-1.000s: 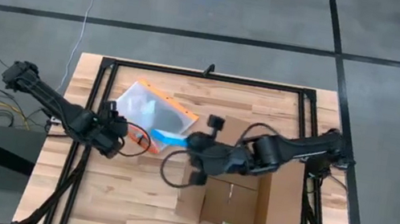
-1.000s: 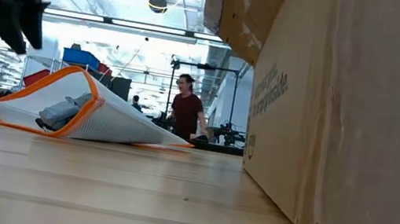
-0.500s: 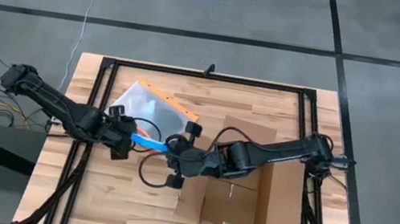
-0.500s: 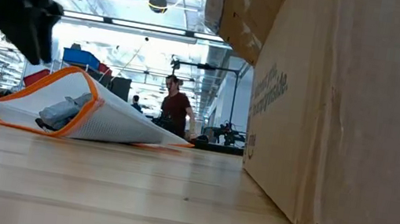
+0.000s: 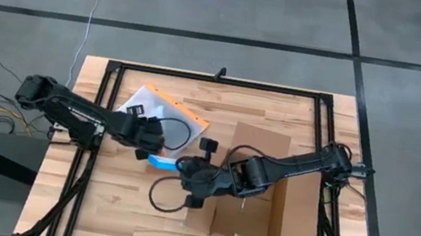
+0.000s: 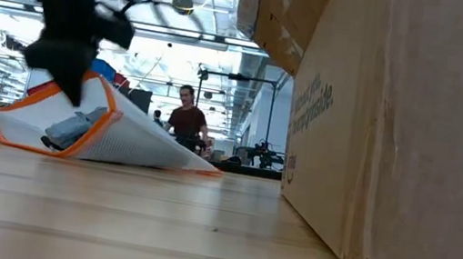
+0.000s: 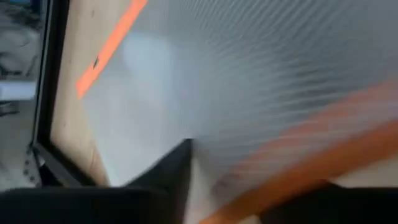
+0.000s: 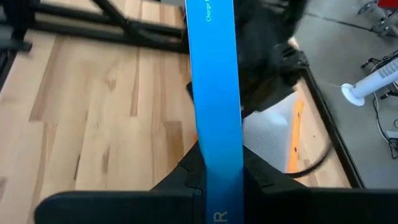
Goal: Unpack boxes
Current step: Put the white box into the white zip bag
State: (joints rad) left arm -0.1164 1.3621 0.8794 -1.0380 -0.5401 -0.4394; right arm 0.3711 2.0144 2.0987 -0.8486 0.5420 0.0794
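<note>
Looking down from above, the box point(image 5: 255, 185) sat open on the right half of the table point(image 5: 119, 206). The right hand point(image 5: 185, 168) reached out left of it, pinching a flat blue packet point(image 5: 160, 162). The left hand point(image 5: 149, 135) hung over the near edge of the orange-edged pouch point(image 5: 162, 108), its grip impossible to judge.

From table height, the box wall point(image 6: 405, 137) filled the right side, and the pouch point(image 6: 102, 133) lay at left, with a person point(image 6: 185, 123) walking far behind.

The left wrist view showed the pouch point(image 7: 249, 81) up close.

The right wrist view showed two fingers point(image 8: 183, 177) clamped on the packet point(image 8: 214, 93).
</note>
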